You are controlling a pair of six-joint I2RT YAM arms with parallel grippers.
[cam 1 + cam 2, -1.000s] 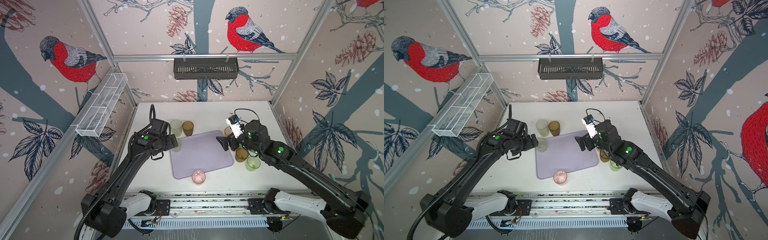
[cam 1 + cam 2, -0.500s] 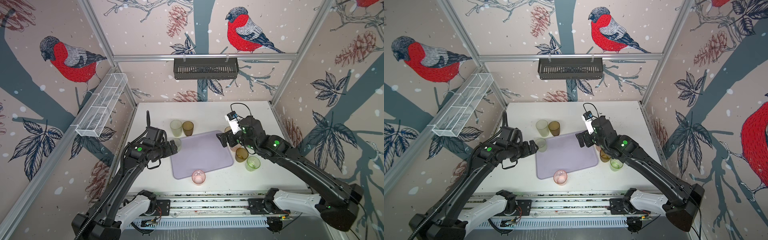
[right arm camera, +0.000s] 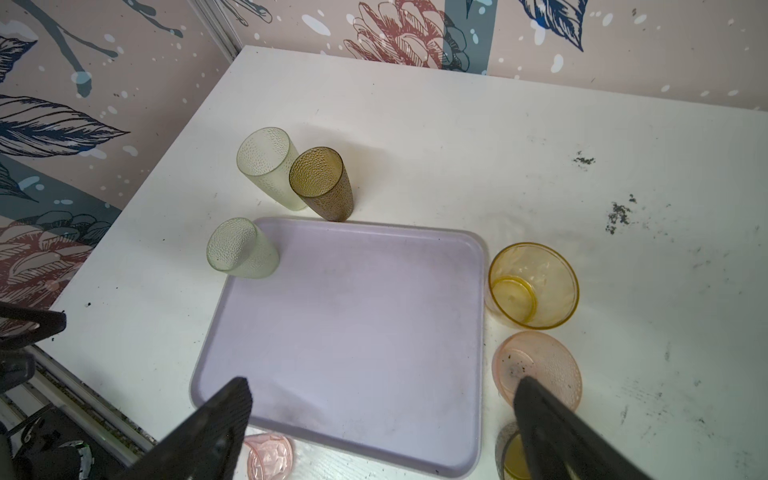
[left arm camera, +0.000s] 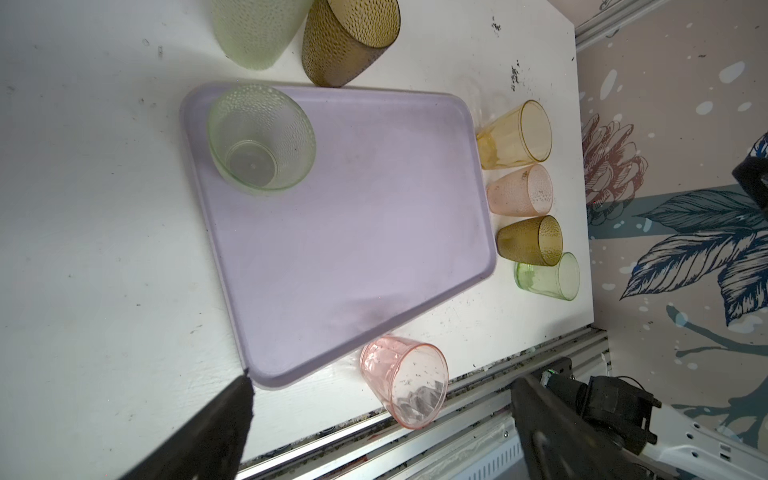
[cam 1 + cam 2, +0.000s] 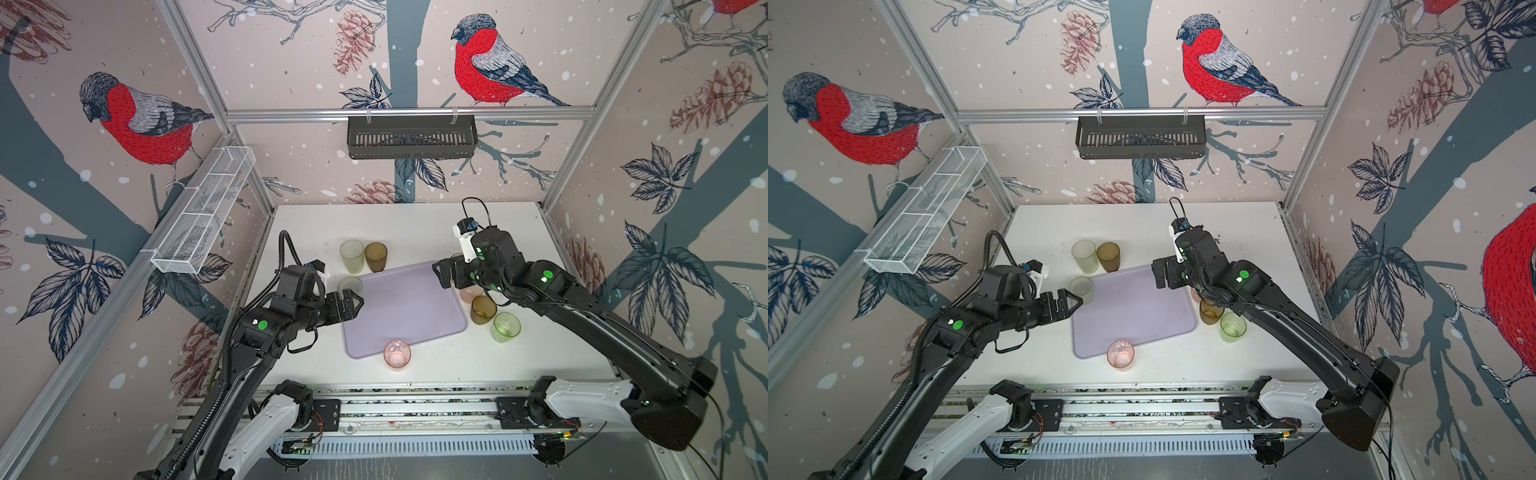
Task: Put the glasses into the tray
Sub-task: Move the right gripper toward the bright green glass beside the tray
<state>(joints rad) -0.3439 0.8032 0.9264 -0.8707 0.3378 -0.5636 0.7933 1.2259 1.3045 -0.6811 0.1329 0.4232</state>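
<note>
Eight glasses (image 4: 259, 137), dimpled and translucent, tinted green, brown, amber, peach and pink: one stands inside the tray (image 4: 353, 232) at the middle of the desk (image 5: 415, 224), and seven ring it toward the far, right and near edges. They look light, stiff and easily tipped, so pinch mid-wall. The left tool (image 5: 355, 306) and right tool (image 5: 439, 275) both gape apart, empty.

In a top view, mid-frame, the flat pale lavender rectangular plastic tray (image 5: 403, 307) looks matt and smooth; the small translucent pale green plastic tumbler (image 5: 350, 286) at its upper-left corner is dimpled all over, and the matt white tabletop (image 5: 415, 224) is scuffed and speckled
</note>
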